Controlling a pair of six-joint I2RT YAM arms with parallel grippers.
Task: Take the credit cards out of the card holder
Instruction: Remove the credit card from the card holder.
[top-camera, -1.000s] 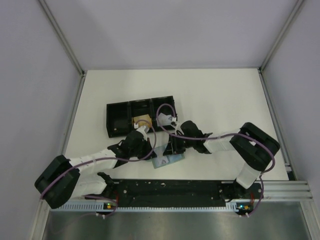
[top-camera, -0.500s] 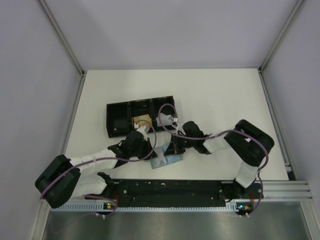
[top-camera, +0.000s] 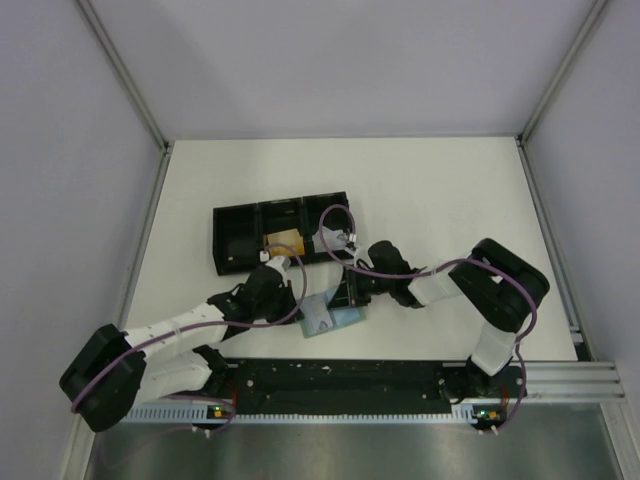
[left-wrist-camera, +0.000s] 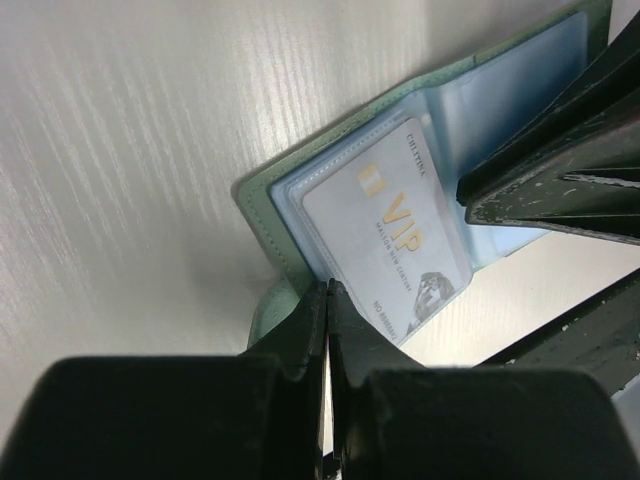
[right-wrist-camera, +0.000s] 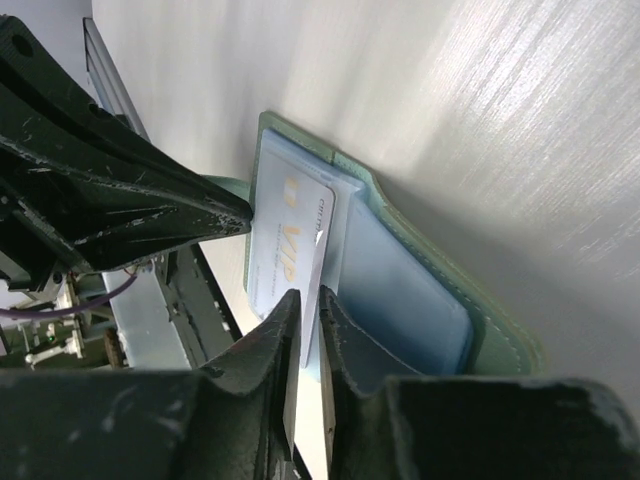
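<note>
One tan card lies in the black tray. You have the silvery card left, sleeved in the open card holder at the near edge. Your left gripper is pinched tight at its rim, and your right gripper is narrow, hold unclear.

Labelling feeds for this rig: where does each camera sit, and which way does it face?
Top external: above and behind the bases, looking down at the table; left arm and right arm show.
Left wrist: on the left arm, facing the open card holder; left fingers below.
Right wrist: on the right arm, facing it from the opposite side; right fingers below.
Both wrist views share the silvery VIP card.
</note>
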